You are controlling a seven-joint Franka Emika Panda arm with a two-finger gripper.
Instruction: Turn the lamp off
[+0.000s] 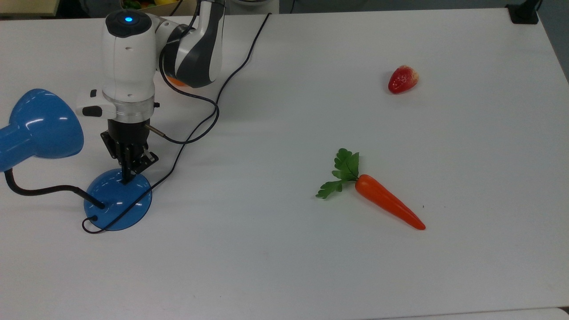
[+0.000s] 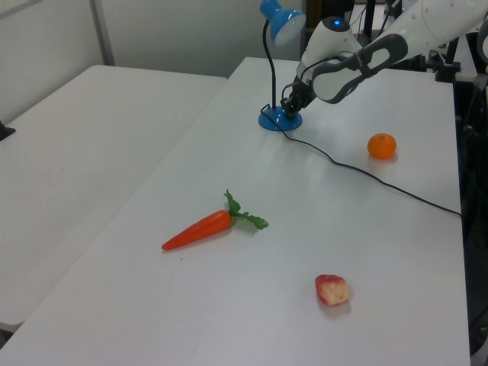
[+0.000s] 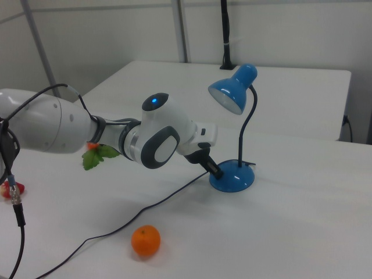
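Claw (image 1: 126,178) pressing down on the base of the blue lamp (image 1: 118,202) at the left of the top view.

The lamp is standing on the white counter (image 1: 311,266) at the lower left of the top view, its cone shade reaching toward the left edge and its black cord (image 1: 195,129) trailing up past the arm. The claw's fingers are sitting close together with nothing between them, tips touching the top of the domed base. In the right view the claw (image 3: 215,171) is meeting the base of the lamp (image 3: 232,177) at centre frame, with an orange (image 3: 145,240) lying lower down. A carrot (image 1: 386,202) is lying right of centre in the top view, and a strawberry (image 1: 402,79) is sitting at upper right.
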